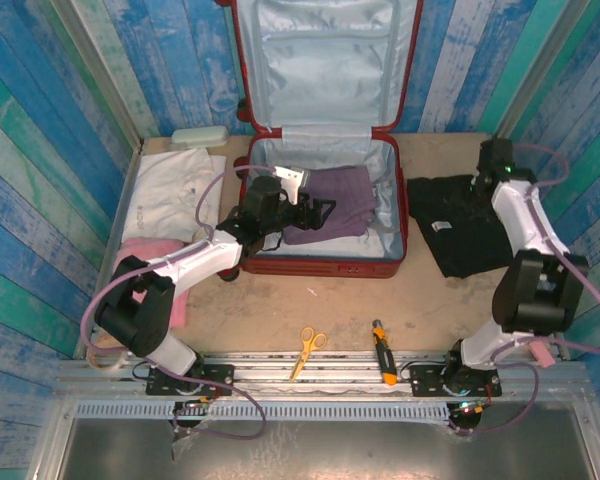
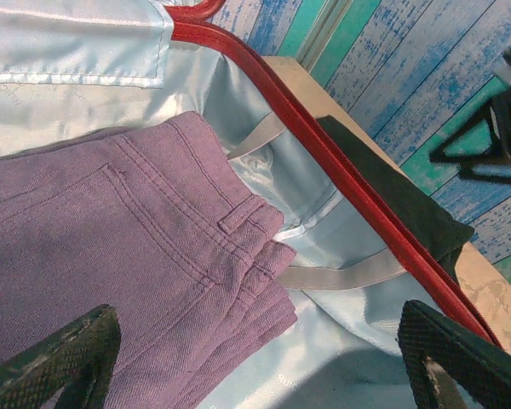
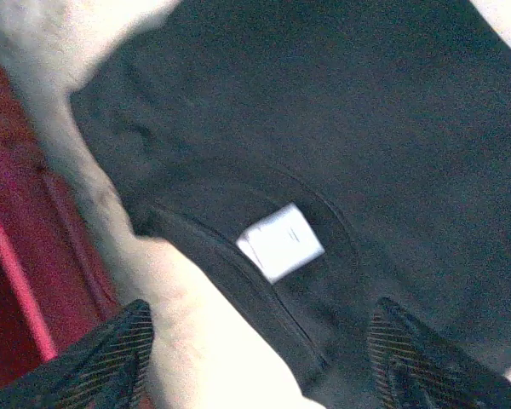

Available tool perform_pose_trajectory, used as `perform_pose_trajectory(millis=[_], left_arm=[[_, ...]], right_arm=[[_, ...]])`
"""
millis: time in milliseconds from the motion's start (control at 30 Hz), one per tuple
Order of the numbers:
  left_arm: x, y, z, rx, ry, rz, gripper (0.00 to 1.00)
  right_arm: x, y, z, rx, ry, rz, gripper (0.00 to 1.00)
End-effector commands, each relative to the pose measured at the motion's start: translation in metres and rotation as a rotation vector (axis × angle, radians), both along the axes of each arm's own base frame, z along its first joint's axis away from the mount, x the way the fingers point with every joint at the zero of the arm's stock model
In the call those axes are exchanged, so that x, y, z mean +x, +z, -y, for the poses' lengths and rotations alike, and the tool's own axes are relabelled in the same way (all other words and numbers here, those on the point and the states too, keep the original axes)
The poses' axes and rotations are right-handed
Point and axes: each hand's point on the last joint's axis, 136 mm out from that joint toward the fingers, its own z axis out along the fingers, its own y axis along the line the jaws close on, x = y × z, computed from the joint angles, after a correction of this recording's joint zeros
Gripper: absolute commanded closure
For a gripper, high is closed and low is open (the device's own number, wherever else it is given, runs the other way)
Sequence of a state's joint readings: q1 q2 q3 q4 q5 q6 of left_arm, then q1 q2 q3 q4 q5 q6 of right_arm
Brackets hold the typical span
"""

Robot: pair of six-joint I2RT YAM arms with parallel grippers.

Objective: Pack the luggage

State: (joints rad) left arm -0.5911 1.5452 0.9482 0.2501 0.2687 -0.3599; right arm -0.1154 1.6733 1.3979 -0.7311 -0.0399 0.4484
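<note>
The luggage (image 1: 380,262) lies open at the table's back, its lid leaning on the wall. Folded purple trousers (image 1: 335,200) lie on its grey-blue lining. My left gripper (image 1: 320,212) hovers over them, open; in the left wrist view the fingertips (image 2: 60,358) stand wide apart above the trousers (image 2: 111,247), beside the red rim (image 2: 341,162). A black garment (image 1: 460,225) lies right of the case. Over it my right gripper (image 1: 492,168) hangs open, the wrist view showing its white label (image 3: 281,241) between the spread fingertips (image 3: 417,358), with nothing held.
Yellow scissors (image 1: 307,345) and an orange-black screwdriver (image 1: 383,365) lie near the front rail. A white garment (image 1: 175,190), a pink cloth (image 1: 145,250) and a pale green case (image 1: 198,137) sit left of the luggage. Blue plank walls enclose the table.
</note>
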Motion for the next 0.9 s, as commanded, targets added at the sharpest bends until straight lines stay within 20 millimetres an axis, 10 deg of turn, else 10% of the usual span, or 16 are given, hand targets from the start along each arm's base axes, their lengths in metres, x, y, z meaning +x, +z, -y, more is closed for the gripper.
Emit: perform_pose_trajectory(millis=[0,167,333,433,633,867], left_arm=[[-0.002,0.015,0.004,-0.018,-0.018,0.02,0.13],[-0.001,0.011,0.002,0.0,-0.002,0.0,0.14],[0.003,0.008,0.0,0.029,0.014,-0.013,0.14],[0.005,0.006,0.002,0.029,0.019,-0.021,0.14],[0.008,0.0,0.006,0.031,0.018,-0.04,0.15],[0.01,-0.001,0.015,0.026,0.002,-0.043,0.16]], right_arm=[[0.049,-0.02,-0.018,0.06,0.012,0.004,0.39],[0.096,-0.055,-0.026,0.08,0.043,-0.04,0.59],[0.108,-0.079,-0.033,0.088,0.082,-0.076,0.58],[0.101,-0.081,-0.03,0.052,0.103,-0.094,0.37],[0.074,-0.075,-0.021,-0.042,0.16,-0.131,0.3],[0.043,-0.082,-0.039,-0.109,0.279,-0.204,0.53]])
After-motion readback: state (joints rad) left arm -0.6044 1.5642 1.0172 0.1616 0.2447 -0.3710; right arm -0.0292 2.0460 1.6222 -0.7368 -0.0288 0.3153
